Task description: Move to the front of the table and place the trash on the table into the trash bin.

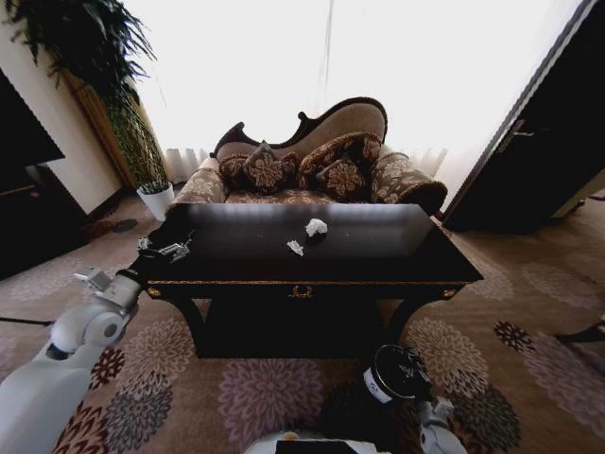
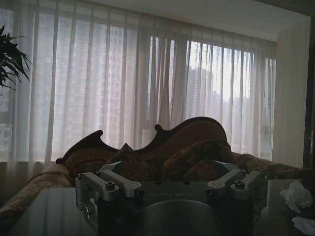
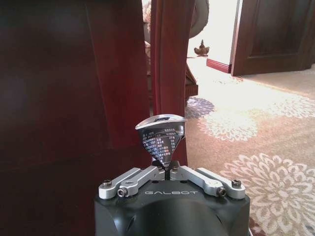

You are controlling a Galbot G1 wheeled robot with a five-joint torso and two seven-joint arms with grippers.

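While the robot stands before the table [image 1: 378, 248], two paper wads [image 1: 316, 227] remain uncollected; left gripper [image 1: 176, 251] open, right gripper [image 3: 167, 173] holding a black wrapper over the trash bin [image 3: 163, 140].

Strong daylight blows out the curtains [image 1: 312, 66]; the glossy table [image 1: 378, 248] reflects it. The left wrist view is dim, backlit. Head view edges bend.
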